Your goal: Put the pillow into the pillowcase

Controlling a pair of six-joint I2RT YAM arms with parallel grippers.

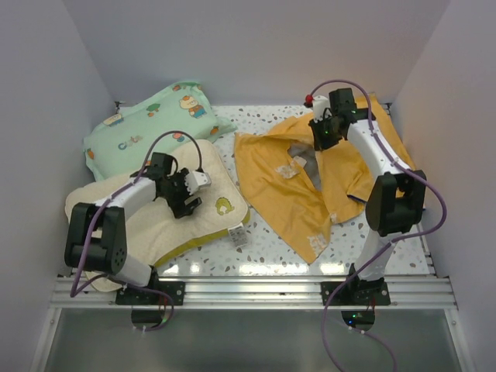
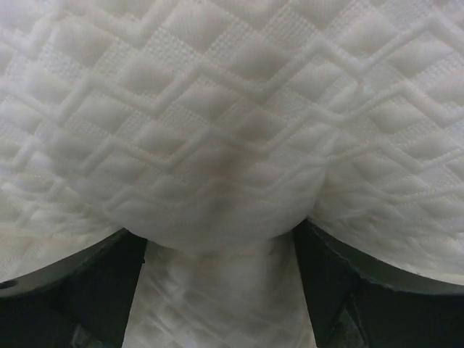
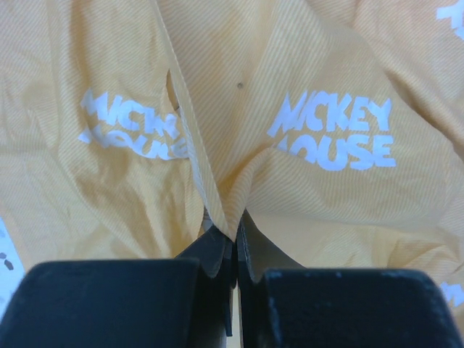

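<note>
The cream quilted pillow [image 1: 147,213] lies at the front left, a small green mark near its right corner. My left gripper [image 1: 190,194] presses down onto its top. In the left wrist view the pillow [image 2: 232,109] fills the frame and bulges between the wide-apart fingers [image 2: 109,290] of the left gripper [image 2: 217,239], which is open. The orange-yellow pillowcase [image 1: 287,201] lies crumpled at the centre right. My right gripper [image 1: 324,136] is over its far part. Up close the right gripper [image 3: 235,225] is shut on a raised fold of the pillowcase [image 3: 326,72], beside its white "Mickey Mouse" lettering.
A mint-green cartoon-print pillow [image 1: 151,124] leans in the far left corner, touching the cream pillow's back edge. The speckled table [image 1: 271,240] is enclosed by white walls on three sides. An aluminium rail [image 1: 256,291] runs along the near edge.
</note>
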